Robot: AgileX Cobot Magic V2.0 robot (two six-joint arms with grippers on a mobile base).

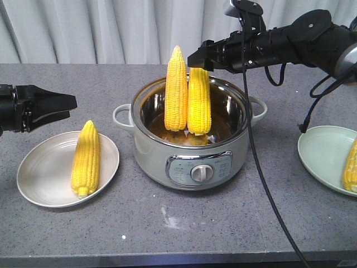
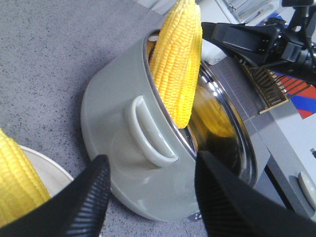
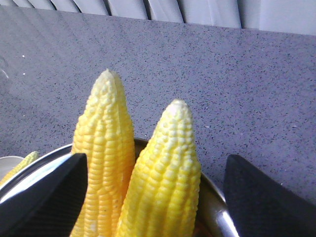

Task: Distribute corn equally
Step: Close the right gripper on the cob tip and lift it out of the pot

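Observation:
Two cobs of corn stand upright in a grey-green pot (image 1: 150,151) at the table's middle: a taller left one (image 1: 176,89) and a right one (image 1: 199,100). A third cob (image 1: 86,159) lies on the left plate (image 1: 39,173). Another cob (image 1: 351,164) rests on the right plate (image 1: 321,151), cut off by the frame edge. My right gripper (image 3: 156,158) hovers open above the pot, its fingers straddling the right cob's tip (image 3: 168,168) without touching it. My left gripper (image 2: 150,157) is open and empty, left of the pot beside its handle.
A black cable (image 1: 256,162) hangs from the right arm across the pot's right side down to the table's front edge. The pot has a control knob (image 1: 201,173) on its front. A curtain runs behind the table.

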